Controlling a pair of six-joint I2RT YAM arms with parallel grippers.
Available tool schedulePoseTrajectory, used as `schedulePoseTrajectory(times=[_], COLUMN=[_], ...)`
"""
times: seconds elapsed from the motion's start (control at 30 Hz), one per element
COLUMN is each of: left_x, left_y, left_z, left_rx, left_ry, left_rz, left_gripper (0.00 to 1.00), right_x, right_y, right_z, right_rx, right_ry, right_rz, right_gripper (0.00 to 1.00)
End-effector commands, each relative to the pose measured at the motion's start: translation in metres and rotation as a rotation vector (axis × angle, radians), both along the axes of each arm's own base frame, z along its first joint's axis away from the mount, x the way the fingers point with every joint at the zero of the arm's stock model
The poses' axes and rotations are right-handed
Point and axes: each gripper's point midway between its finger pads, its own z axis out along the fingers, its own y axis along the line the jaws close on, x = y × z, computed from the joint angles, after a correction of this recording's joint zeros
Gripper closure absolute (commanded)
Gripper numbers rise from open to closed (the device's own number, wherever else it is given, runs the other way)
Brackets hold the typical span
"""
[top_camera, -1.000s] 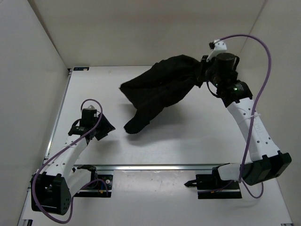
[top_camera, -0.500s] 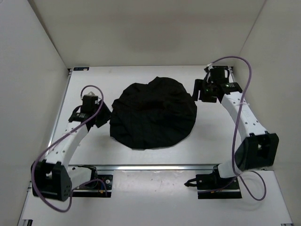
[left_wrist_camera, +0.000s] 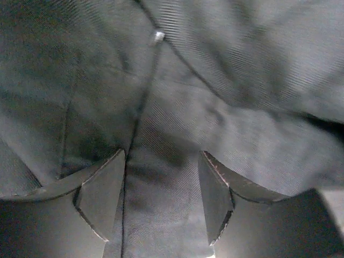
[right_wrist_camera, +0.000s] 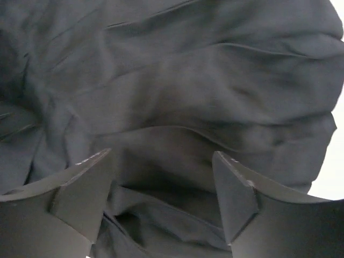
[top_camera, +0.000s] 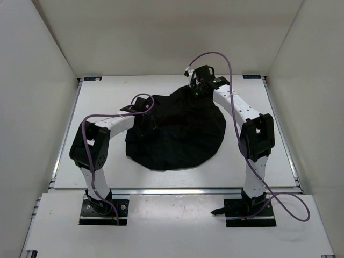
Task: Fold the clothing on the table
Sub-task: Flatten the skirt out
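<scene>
I count one piece of clothing (top_camera: 174, 134), black, lying in a rounded, rumpled spread on the white surface (top_camera: 97, 161), near its middle and somewhat toward the far wall. There are two arms, my left arm (top_camera: 115, 122) and my right arm (top_camera: 236, 107), and two purple cables (top_camera: 215, 52), one looping off each wrist. One metal rail (top_camera: 177, 189) runs along the near edge of the surface, and light walls (top_camera: 32, 80) close in three sides.

From above, both wrists reach over the garment, the left at its left edge and the right at its far edge. There the black fingers vanish against the black cloth, so that view does not show how my jaws stand.

The wrist views do. My left jaws stand wide apart with nothing between them but the fabric beyond. A seam runs down it, with a small pale stud (left_wrist_camera: 159, 36) on it. My right jaws are also apart and hold nothing; below them lie broad folds, and a sliver of white surface shows past the cloth's right edge. I cannot tell in either view whether my fingertips (right_wrist_camera: 97, 166) touch the cloth.
</scene>
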Motion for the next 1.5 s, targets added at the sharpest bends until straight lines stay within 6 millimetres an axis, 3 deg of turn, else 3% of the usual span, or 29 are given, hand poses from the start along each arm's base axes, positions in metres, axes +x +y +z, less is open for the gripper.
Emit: schedulePoseTrajectory(times=[0.0,0.07,0.13,0.17,0.2,0.23,0.27,0.3,0.33,0.37,0.43,0.57,0.67,0.77,0.8,0.83,0.93,1.0,1.1,1.23,1.3,1.37,1.47], left_x=[-0.003,-0.005,-0.008,-0.008,-0.012,-0.014,-0.013,-0.015,-0.013,-0.017,-0.012,-0.011,-0.021,-0.032,-0.037,-0.042,-0.061,-0.069,-0.077,-0.081,-0.08,-0.08,-0.081], left_y=[0.002,0.01,0.012,0.012,0.012,0.012,0.012,0.011,0.01,0.014,0.015,0.041,0.061,0.077,0.077,0.074,0.067,0.063,0.058,0.055,0.056,0.056,0.058], left_z=[-0.007,-0.018,-0.027,-0.03,-0.033,-0.036,-0.035,-0.032,-0.027,-0.027,-0.007,0.029,0.039,0.041,0.039,0.038,0.024,0.016,0.006,0.0,0.0,-0.002,-0.003], left_rx=[0.017,0.046,0.071,0.072,0.071,0.071,0.064,0.057,0.046,0.041,0.013,-0.011,0.006,0.04,0.036,0.016,-0.018,-0.028,-0.074,-0.081,-0.086,-0.09,-0.089], left_ry=[0.03,0.049,0.063,0.067,0.082,0.088,0.082,0.074,0.056,0.063,0.008,-0.079,-0.064,-0.051,-0.044,-0.049,-0.001,0.014,0.025,0.04,0.04,0.042,0.047], left_rz=[0.017,0.022,0.018,0.011,0.003,0.0,-0.002,-0.015,-0.018,-0.029,-0.049,-0.039,-0.045,-0.08,-0.084,-0.102,-0.134,-0.155,-0.154,-0.15,-0.143,-0.145,-0.14], left_gripper=[0.32,0.33,0.39,0.58,0.88,1.0,1.0,1.0,1.0,1.0,1.0,1.0,1.0,1.0,1.0,1.0,1.0,1.0,1.0,1.0,1.0,1.0,1.0], right_x=[-0.001,-0.009,-0.014,-0.018,-0.021,-0.02,-0.022,-0.022,-0.02,-0.021,-0.021,-0.035,-0.077,-0.119,-0.124,-0.13,-0.121,-0.102,-0.091,-0.091,-0.088,-0.098,-0.112], right_y=[0.02,0.034,0.043,0.048,0.057,0.055,0.059,0.06,0.058,0.054,0.043,-0.003,-0.044,-0.062,-0.063,-0.063,-0.053,-0.035,0.005,0.057,0.075,0.098,0.117], right_z=[-0.002,-0.018,-0.033,-0.047,-0.053,-0.06,-0.063,-0.066,-0.065,-0.066,-0.047,-0.021,-0.026,-0.036,-0.039,-0.029,-0.003,0.033,0.065,0.054,0.035,0.021,-0.008], right_rx=[0.01,-0.01,-0.02,-0.03,-0.025,-0.024,-0.005,0.005,0.017,0.023,0.086,0.199,0.238,0.148,0.112,0.084,0.04,0.05,0.083,0.118,0.087,0.078,0.042], right_ry=[-0.008,0.02,0.056,0.084,0.096,0.114,0.127,0.141,0.15,0.168,0.168,0.174,0.246,0.278,0.267,0.208,0.065,-0.072,-0.184,-0.153,-0.151,-0.149,-0.123], right_rz=[0.094,0.14,0.163,0.179,0.197,0.194,0.204,0.2,0.168,0.143,0.061,-0.123,-0.276,-0.296,-0.295,-0.264,-0.214,-0.156,-0.014,0.193,0.286,0.394,0.521], right_gripper=[0.25,0.11,0.09,0.11,0.23,0.32,0.54,0.95,1.0,1.0,1.0,1.0,1.0,0.98,0.94,0.83,0.64,0.52,0.44,0.42,0.44,0.44,0.43])
